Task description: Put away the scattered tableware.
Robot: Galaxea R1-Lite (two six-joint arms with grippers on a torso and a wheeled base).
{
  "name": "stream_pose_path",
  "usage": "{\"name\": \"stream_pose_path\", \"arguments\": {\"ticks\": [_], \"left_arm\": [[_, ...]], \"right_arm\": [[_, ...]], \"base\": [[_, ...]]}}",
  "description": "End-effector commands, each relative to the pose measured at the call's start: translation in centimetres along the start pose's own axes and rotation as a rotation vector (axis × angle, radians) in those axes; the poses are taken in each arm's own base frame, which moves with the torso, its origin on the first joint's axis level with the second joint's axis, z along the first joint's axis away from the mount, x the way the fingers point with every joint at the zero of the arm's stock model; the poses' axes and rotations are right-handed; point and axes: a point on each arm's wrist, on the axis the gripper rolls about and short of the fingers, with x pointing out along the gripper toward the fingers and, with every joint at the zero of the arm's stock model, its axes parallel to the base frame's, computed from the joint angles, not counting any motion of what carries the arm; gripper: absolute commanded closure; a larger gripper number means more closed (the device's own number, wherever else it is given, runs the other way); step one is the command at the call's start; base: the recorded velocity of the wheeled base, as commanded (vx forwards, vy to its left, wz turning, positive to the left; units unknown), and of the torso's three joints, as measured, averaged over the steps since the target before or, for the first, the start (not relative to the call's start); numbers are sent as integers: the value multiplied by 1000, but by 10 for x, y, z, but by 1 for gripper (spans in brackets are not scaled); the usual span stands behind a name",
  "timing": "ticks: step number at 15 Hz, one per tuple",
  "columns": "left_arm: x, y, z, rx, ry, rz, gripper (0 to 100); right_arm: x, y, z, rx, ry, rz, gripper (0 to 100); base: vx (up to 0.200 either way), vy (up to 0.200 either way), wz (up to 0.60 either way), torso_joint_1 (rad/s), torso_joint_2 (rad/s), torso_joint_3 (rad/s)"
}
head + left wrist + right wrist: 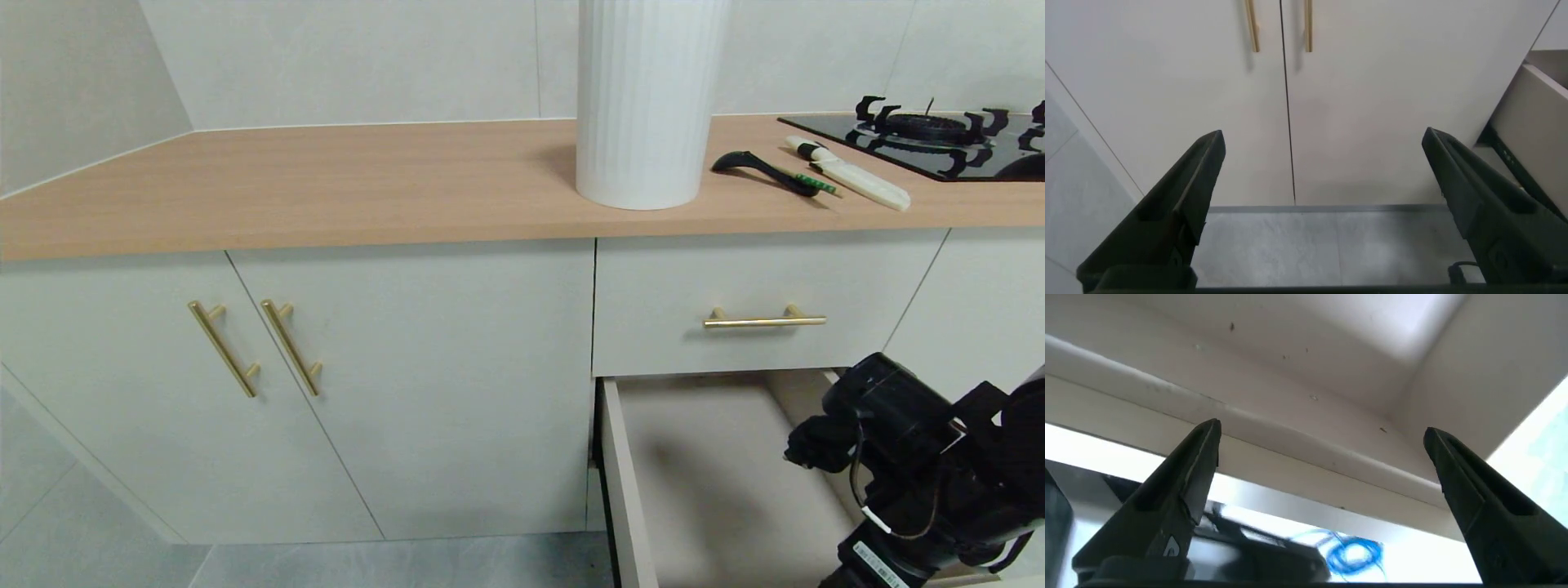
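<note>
A black spoon [759, 170], a thin green-tipped utensil [816, 184] and a white knife [853, 184] lie on the wooden countertop [326, 188], to the right of a tall white ribbed container [645, 106]. Below them a lower drawer [629, 490] stands pulled out, and nothing shows on its visible floor. My right arm [898, 457] hangs over that drawer at its right side. The right gripper [1323, 429] is open with nothing in it, facing pale drawer panels [1315, 400] from close by. The left gripper [1323, 139] is open too, holds nothing, and faces the cabinet doors [1372, 106] low near the floor.
A black gas hob [931, 135] occupies the counter's far right. A closed drawer with a gold handle [765, 321] sits above the open one. Two cabinet doors with gold handles [224, 349] fill the left. Grey tiled floor [392, 563] lies below.
</note>
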Motion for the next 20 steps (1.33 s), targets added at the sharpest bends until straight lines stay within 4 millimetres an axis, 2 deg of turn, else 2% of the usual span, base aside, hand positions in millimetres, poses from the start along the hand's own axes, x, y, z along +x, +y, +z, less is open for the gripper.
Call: {"name": "stream_pose_path", "arguments": {"ticks": [1,7,11,12,14,17,20], "left_arm": [[0,0,0,0,1,1,0],[0,0,0,0,1,1,0],[0,0,0,0,1,1,0],[0,0,0,0,1,1,0],[0,0,0,0,1,1,0],[0,0,0,0,1,1,0],[0,0,0,0,0,1,0]], "right_arm": [[-1,5,-2,-29,14,6,0],[-5,11,-8,-79,55,14,0],[-16,2,2,-9,-33,0,0],[-26,-7,11,100,-158,-11,0],[-39,-20,15,216,-346,-36,0],[-60,-33,12,289,-550,-68,0],[-71,-39,5,319,-646,-91,0]], "base": [[0,0,0,0,0,0],[0,0,0,0,0,0],[0,0,0,0,0,0],[0,0,0,0,0,0],[0,0,0,0,0,0],[0,0,0,0,0,0],[0,0,0,0,0,0]]}}
